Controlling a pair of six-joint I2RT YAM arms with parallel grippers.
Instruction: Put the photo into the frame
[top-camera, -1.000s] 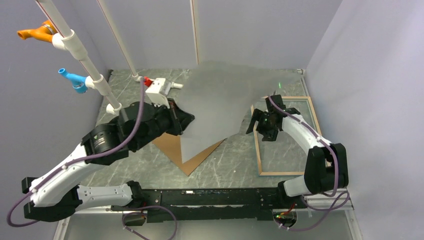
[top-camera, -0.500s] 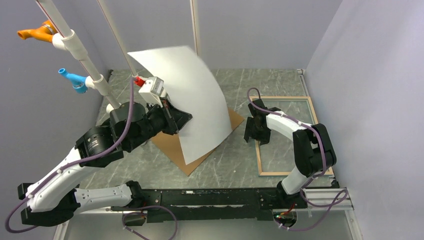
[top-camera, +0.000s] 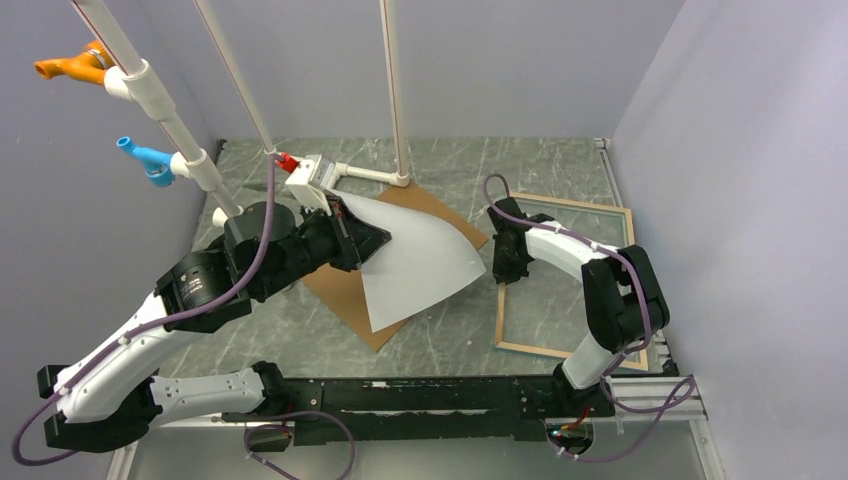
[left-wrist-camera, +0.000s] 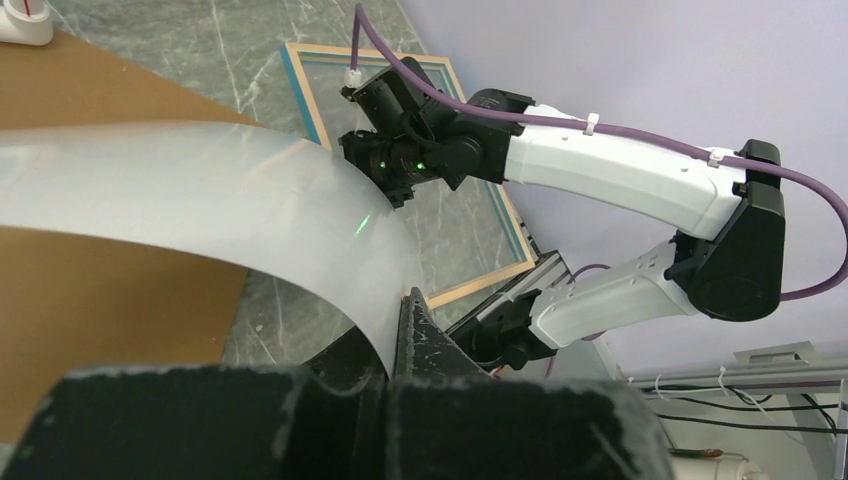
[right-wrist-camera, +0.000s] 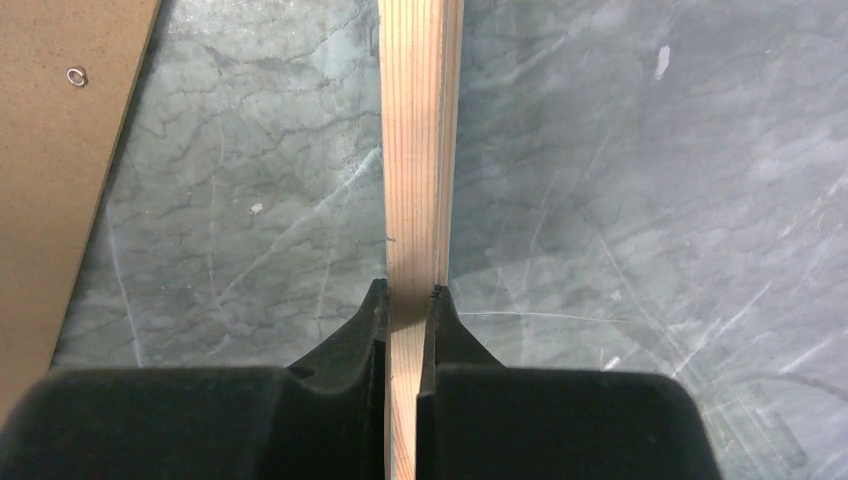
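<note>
The photo (top-camera: 420, 262) shows its white back, bowed in a curve over the brown board. My left gripper (top-camera: 372, 240) is shut on the photo's left edge; in the left wrist view the sheet (left-wrist-camera: 200, 190) sweeps out from between the fingertips (left-wrist-camera: 418, 330). The frame (top-camera: 570, 355), light wood round a clear pane, lies at the right, skewed. My right gripper (top-camera: 503, 272) is shut on its left rail. In the right wrist view that wooden rail (right-wrist-camera: 420, 150) runs straight out from between the gripper's (right-wrist-camera: 405, 300) closed fingers. The left wrist view shows the frame's blue inner edge (left-wrist-camera: 300, 90).
A brown backing board (top-camera: 345, 290) lies flat under the photo, with a small ring on it (right-wrist-camera: 76, 75). A white camera housing sits on the left gripper, with a red pipe fitting behind it. White poles (top-camera: 395, 90) rise at the back. Orange (top-camera: 75, 65) and blue (top-camera: 145, 160) fittings hang at left.
The photo has swung down from upright to a low curve over the board. The right gripper has dropped and shut on the frame's left rail, and the frame has skewed leftward.
</note>
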